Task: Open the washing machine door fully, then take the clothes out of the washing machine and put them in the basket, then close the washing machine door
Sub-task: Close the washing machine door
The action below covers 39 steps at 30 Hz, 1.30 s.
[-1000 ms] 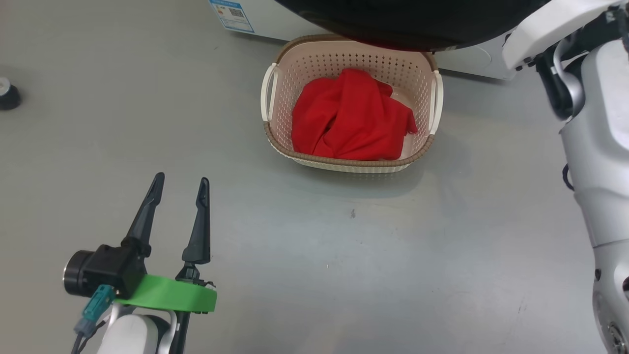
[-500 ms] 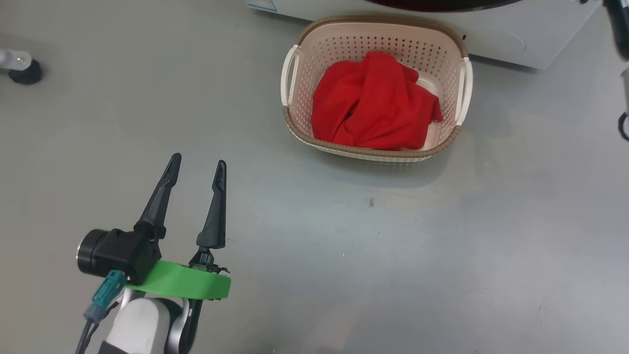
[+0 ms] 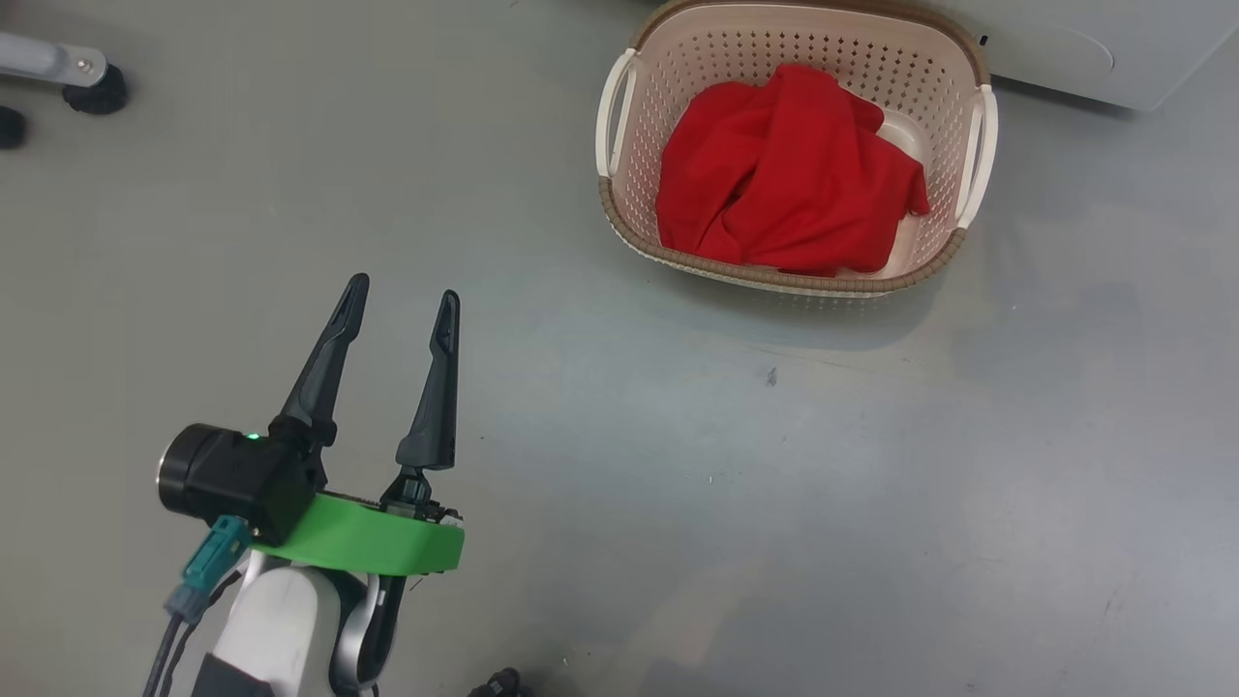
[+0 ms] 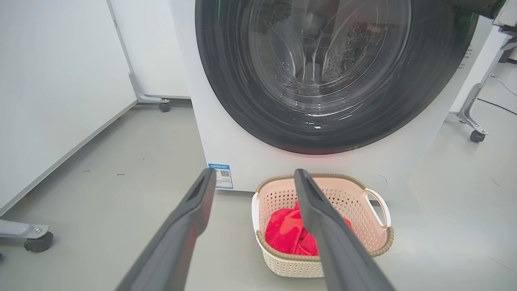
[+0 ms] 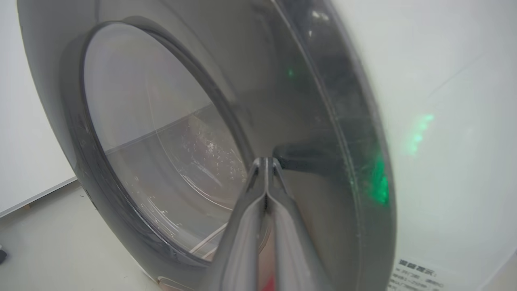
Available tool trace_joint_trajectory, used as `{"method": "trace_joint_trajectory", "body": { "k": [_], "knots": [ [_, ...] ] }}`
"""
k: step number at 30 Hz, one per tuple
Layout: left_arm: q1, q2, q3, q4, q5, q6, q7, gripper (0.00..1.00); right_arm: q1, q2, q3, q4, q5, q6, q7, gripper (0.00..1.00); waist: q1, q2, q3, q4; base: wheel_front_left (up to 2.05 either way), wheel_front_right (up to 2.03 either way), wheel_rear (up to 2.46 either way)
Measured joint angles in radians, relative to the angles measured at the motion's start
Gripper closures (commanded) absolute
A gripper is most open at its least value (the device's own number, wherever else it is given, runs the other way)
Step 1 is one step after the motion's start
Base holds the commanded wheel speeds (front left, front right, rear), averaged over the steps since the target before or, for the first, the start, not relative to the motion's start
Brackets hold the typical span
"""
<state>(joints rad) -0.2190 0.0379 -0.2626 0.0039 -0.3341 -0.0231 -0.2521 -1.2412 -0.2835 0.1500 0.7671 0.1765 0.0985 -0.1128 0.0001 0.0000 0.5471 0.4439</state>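
2 wrist views: washing machine door (image 4: 323, 60)

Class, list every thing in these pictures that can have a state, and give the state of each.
washing machine door, lying against the front of the washing machine; latched or not, cannot tell.
clothes, crumpled inside the basket.
basket, upright on the floor, holding the clothes.
left gripper, jaws open, empty.
right gripper, jaws shut, tips at the door's black rim.
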Motion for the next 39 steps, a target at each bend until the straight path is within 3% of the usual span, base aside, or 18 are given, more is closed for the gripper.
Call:
{"method": "trace_joint_trajectory", "body": {
  "k": [15,26,28,30,31,39],
  "knots": [
    [-0.006,-0.003,0.012,0.02,0.003,0.0,0.0,0.0,0.005,0.047,0.034,0.065,0.008,0.0,-0.103,1.0,0.0,0.0,-0.031,-0.017,0.0,0.0,0.0],
    [-0.004,-0.004,0.032,0.048,0.019,0.0,0.0,0.0,0.152,0.104,0.035,0.085,0.048,0.014,-0.135,1.0,0.0,0.0,-0.1,-0.061,0.0,0.0,0.0],
    [-0.003,-0.004,0.035,0.05,0.021,0.0,0.0,0.0,0.185,0.116,0.027,0.082,0.063,0.014,-0.136,0.73,-0.0001,0.0,-0.115,-0.071,0.0,0.0,0.0],
    [-0.001,-0.004,0.041,0.052,0.022,0.0,0.0,0.0,0.223,0.131,0.023,0.079,0.072,0.014,-0.141,0.16,0.0,0.0,-0.13,-0.083,0.0,0.0,0.0],
    [-0.001,-0.004,0.042,0.054,0.025,0.0,0.0,0.0,0.241,0.137,0.023,0.077,0.072,0.014,-0.141,0.0,0.0,0.0,-0.137,-0.089,0.0,0.0,0.0],
    [0.035,0.004,0.059,0.073,0.037,0.001,0.0,0.0,0.372,0.172,0.004,-0.047,0.082,0.015,-0.141,0.0,-0.0001,0.0,-0.193,-0.149,0.0,0.0,0.0]
  ]
}}
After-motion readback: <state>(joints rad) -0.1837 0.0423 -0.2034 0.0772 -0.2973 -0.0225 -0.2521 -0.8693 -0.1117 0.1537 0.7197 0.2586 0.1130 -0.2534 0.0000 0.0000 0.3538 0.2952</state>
